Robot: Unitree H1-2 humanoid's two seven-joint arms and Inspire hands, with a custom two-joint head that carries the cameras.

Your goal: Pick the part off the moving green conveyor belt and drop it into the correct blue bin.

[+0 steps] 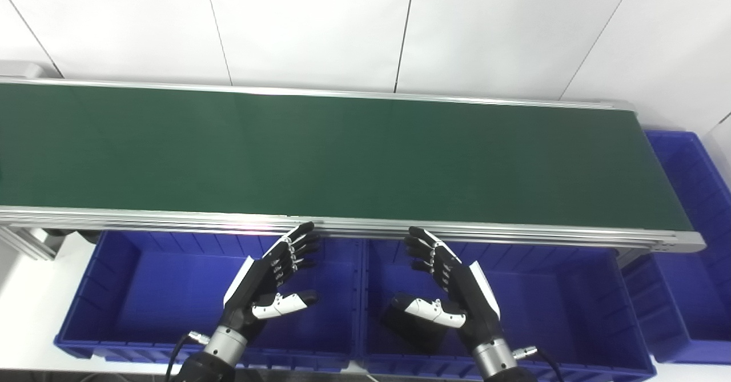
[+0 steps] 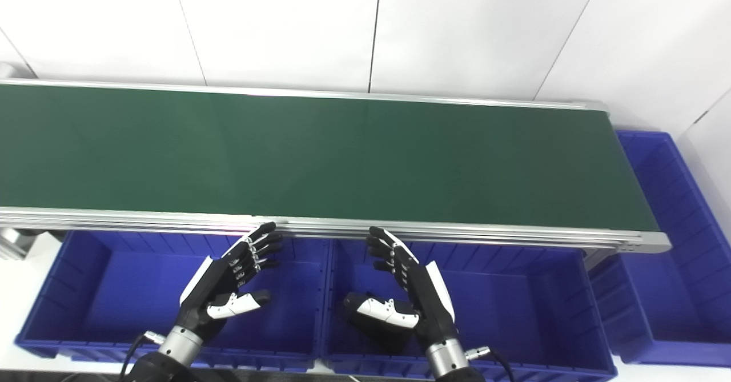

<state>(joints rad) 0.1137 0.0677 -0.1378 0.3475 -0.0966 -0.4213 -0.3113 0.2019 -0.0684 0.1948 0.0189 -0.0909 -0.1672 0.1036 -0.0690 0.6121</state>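
Conveyor belt: matt green, smooth. Side rail: brushed shiny metal. Blue bins: ribbed plastic, slight sheen. Hands: glossy black-white plastic.

We stood at what looked like a factory sorting station or test lab: a long green conveyor belt in aluminium rails, blue plastic bins lined below, plain white panelled walls behind.

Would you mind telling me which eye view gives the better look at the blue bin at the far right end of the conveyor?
The right eye view: the end bin shows nearly whole, both side walls in frame. The left eye view shows the same bin, but the picture's right edge cuts it off.
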